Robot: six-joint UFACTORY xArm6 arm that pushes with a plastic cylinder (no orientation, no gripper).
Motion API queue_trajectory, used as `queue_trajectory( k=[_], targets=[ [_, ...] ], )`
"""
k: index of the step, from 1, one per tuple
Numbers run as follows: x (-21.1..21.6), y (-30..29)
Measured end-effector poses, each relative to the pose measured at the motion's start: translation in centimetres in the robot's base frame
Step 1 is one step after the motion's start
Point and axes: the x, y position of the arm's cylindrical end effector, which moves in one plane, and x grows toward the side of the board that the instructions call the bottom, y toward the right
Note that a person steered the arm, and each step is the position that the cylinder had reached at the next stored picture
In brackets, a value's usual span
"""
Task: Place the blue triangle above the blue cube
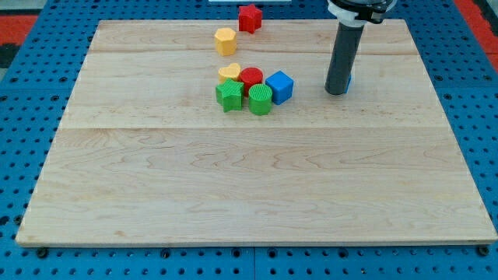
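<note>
The blue cube sits on the wooden board at the right end of a cluster of blocks. My tip rests on the board to the right of the cube, with a clear gap between them. A sliver of blue shows at the rod's right side; it is the blue triangle, mostly hidden behind the rod and touching it or very close to it.
Left of the blue cube are a red cylinder, a yellow heart-like block, a green star and a green cylinder. A yellow hexagonal block and a red star lie near the view's top.
</note>
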Motion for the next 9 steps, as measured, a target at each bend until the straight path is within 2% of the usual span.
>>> queue_trajectory(
  k=[1, 2, 3, 4, 5, 6, 7, 9],
  targets=[
    [5.5, 2.3],
    [2.5, 7.8],
    [-2.0, 7.7],
    [-4.7, 3.6],
    [-4.5, -2.8],
    [-2.3, 3.5],
    [0.1, 0.1],
    [-5.0, -8.0]
  ],
)
